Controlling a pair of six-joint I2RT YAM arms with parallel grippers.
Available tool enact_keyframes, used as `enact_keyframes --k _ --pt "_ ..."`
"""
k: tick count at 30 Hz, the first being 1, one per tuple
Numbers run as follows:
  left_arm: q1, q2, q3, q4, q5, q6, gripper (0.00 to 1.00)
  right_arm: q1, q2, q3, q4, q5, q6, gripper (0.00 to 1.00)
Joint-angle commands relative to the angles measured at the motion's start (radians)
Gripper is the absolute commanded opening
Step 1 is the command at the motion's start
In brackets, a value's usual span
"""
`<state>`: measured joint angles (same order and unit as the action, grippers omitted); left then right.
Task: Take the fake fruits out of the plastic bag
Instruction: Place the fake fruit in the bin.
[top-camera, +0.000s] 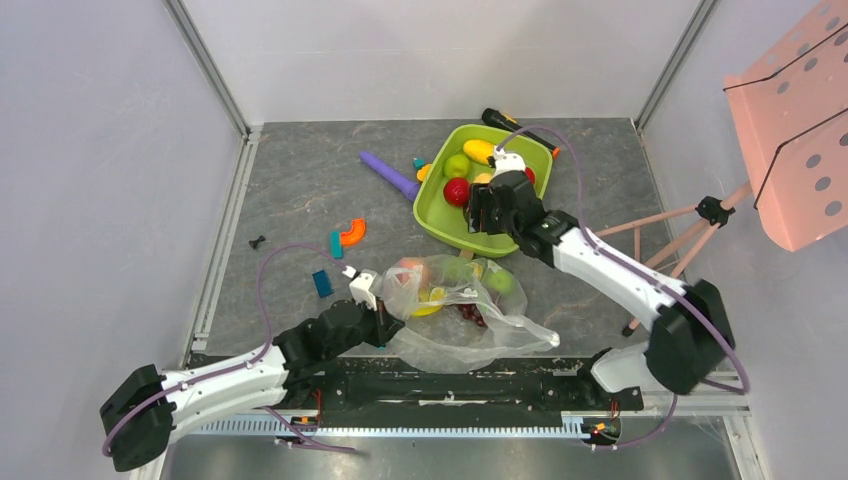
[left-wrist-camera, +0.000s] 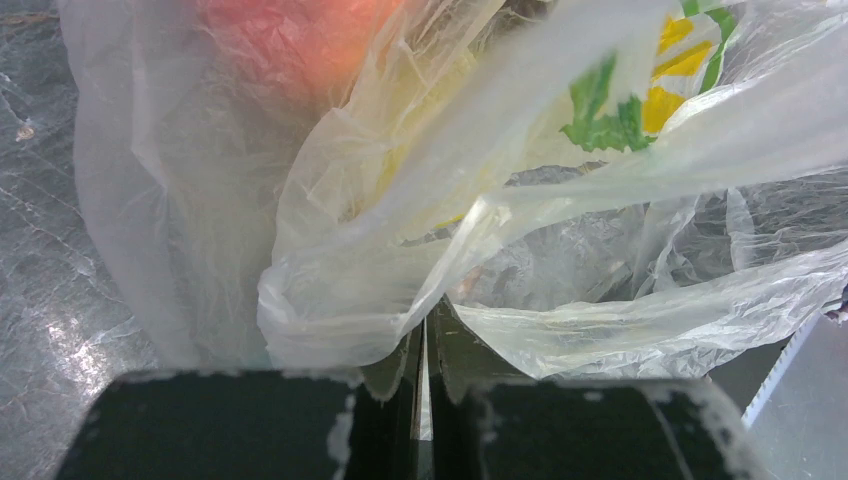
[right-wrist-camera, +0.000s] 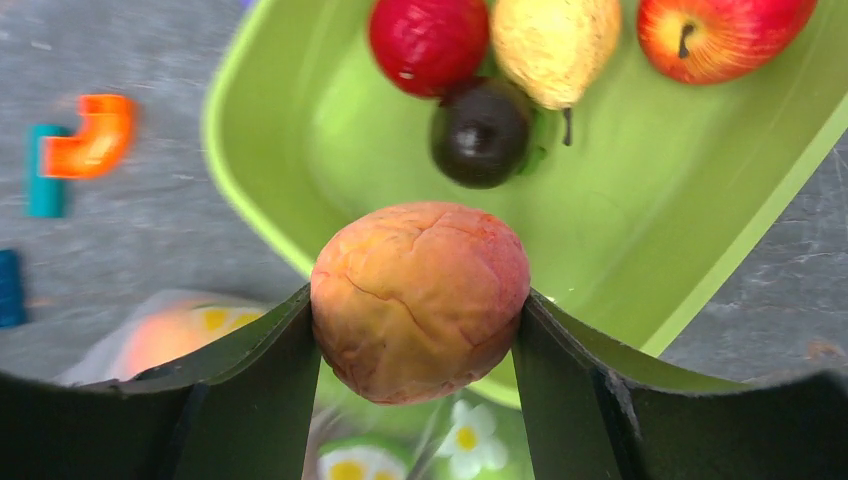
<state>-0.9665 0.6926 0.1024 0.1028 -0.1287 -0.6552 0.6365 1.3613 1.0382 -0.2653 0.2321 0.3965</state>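
- right jaws clenched on a peach-coloured fruit (right-wrist-camera: 420, 300), one finger on each side, the fruit bulging out past the tips.
- the fruit hangs over the near rim of the green tray (top-camera: 421, 215), not over its middle. the printed film of the plastic bag (top-camera: 470, 325) shows just below it.
- risk: let go here, the fruit may strike the tray rim and bounce out onto the bench or back onto the bag. it looks safer to carry it further in over the tray first.
- risk: the fruit is round and wrinkled and held only by its sides, so a jerk could squirt it loose.
- in the tray: a red apple (right-wrist-camera: 720, 30), a red ball fruit (right-wrist-camera: 428, 40), a yellow pear (right-wrist-camera: 555, 45) and a dark plum (right-wrist-camera: 482, 130). a dropped fruit could knock these about.
- left jaws shut tight on a gathered fold of the bag, on the bag's left end.
- in the bag, near side of the tray: a peach (top-camera: 410, 272), a green fruit (top-camera: 500, 282), something yellow (top-camera: 432, 297) and dark grapes (top-camera: 472, 315).
- risk: the film is thin and could slide out of the pinch or tear. a tug could tip the load or fold the mouth shut.
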Motion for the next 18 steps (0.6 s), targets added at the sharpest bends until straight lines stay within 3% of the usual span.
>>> enact_keyframes --k 1,9,18 --pt "-0.004 0.007 0.008 0.028 -0.01 0.036 0.08 -0.048 0.135 0.074 -0.038 0.041 -0.104 0.45" --pt "-0.004 -0.019 0.001 0.015 -0.028 0.025 0.09 -0.069 0.263 0.085 -0.05 0.104 -0.138 0.46" --pt "-0.005 0.002 0.007 0.015 -0.028 0.024 0.09 -0.077 0.369 0.11 -0.09 0.148 -0.166 0.55"
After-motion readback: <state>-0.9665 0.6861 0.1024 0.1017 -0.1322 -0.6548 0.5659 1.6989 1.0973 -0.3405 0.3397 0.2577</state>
